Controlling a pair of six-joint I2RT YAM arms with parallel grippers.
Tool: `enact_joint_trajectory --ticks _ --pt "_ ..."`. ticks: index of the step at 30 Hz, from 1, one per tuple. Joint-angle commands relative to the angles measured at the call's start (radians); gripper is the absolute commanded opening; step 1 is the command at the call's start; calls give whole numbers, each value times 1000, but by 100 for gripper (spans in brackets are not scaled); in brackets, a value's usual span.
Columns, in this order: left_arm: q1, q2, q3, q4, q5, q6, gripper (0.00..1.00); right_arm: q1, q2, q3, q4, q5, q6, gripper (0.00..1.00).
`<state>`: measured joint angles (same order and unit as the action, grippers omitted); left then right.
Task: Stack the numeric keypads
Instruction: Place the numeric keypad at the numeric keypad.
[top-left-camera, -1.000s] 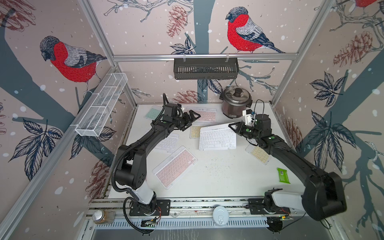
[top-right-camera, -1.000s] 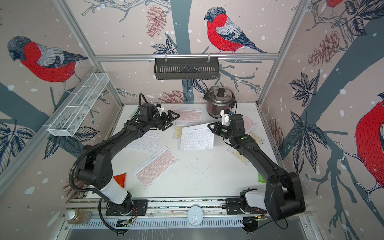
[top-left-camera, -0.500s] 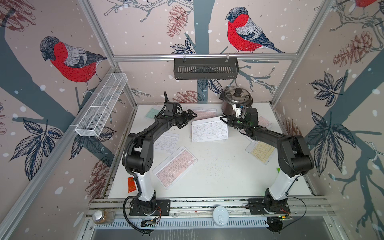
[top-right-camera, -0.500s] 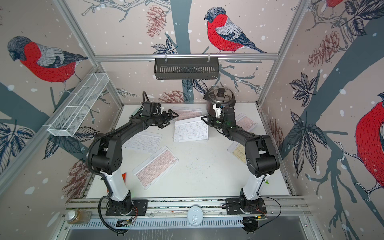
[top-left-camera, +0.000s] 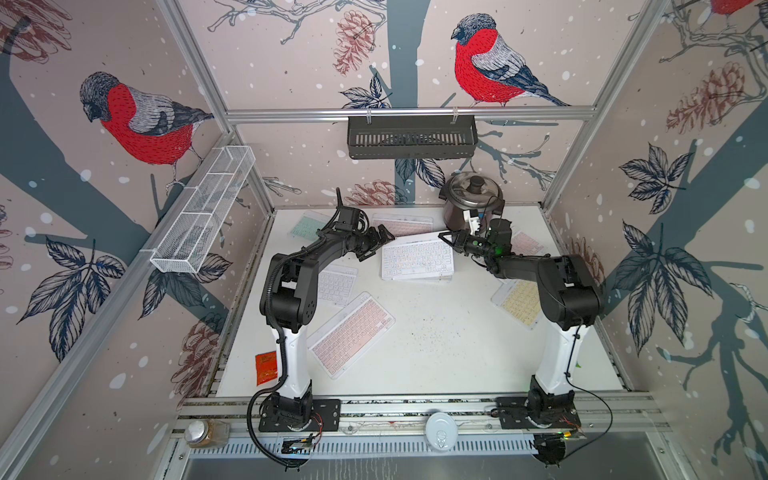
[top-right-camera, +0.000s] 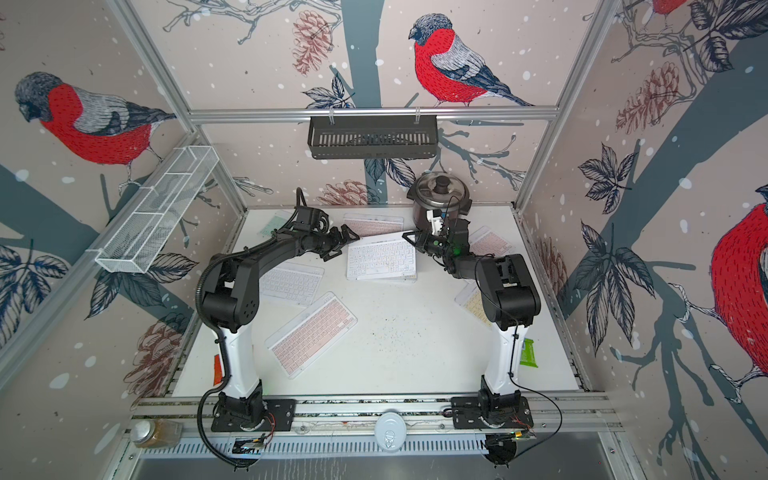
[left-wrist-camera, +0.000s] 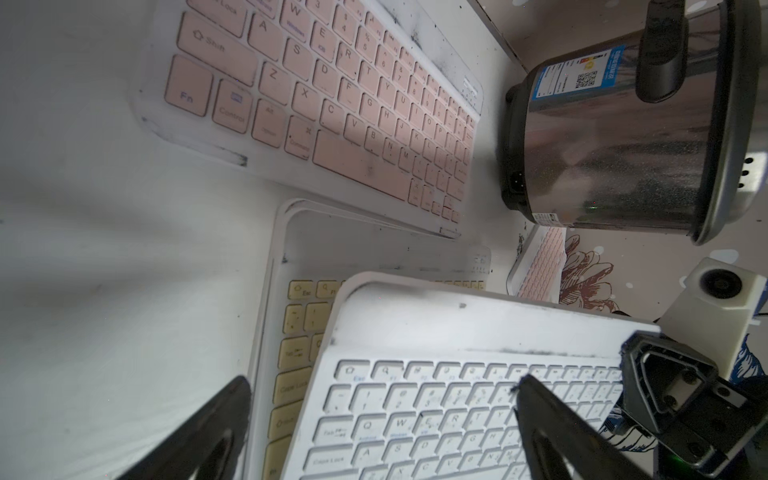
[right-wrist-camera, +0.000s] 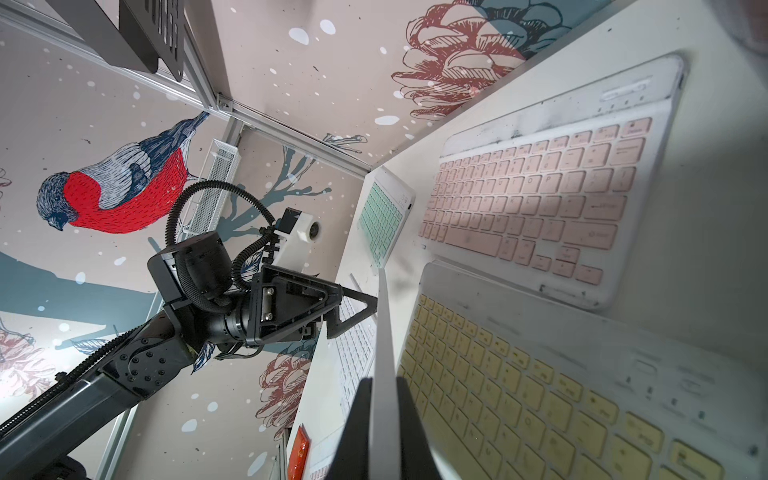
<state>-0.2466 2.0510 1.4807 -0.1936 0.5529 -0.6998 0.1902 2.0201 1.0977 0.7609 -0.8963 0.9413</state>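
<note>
The right claw (top-left-camera: 448, 240) clenches the white keypad (top-left-camera: 417, 261) by its edge, over a yellow keypad (left-wrist-camera: 297, 328). The left claw (top-left-camera: 379, 246) gapes beside it.

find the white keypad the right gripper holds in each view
In both top views: white keypad mid-table, toward the back.
Left wrist: keys up, over the yellow keypad.
Right wrist: edge-on in the right gripper.
Shared landmark: the pink keypad just behind it, by the cooker.

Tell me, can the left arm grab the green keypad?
Probably yes. The green keypad lies flat and uncovered at the back, close to the left gripper, which is open and grips nothing.
</note>
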Motion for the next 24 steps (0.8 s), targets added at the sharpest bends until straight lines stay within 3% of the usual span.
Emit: enact_joint_trajectory --ticks 1,8,18,20,24 --pt "1 14 -7 -4 7 9 99 0 20 0 85 0 8 8" --pt "2 38 -6 -6 5 15 98 -6 96 2 190 7 70 12" --pt "-6 61 -13 -5 15 13 99 -27 149 14 185 32 68 18" --pt "-8 64 -11 -6 17 11 99 -26 164 23 187 31 70 24" --pt "-10 69 -11 0 27 6 98 -27 185 31 189 45 72 24"
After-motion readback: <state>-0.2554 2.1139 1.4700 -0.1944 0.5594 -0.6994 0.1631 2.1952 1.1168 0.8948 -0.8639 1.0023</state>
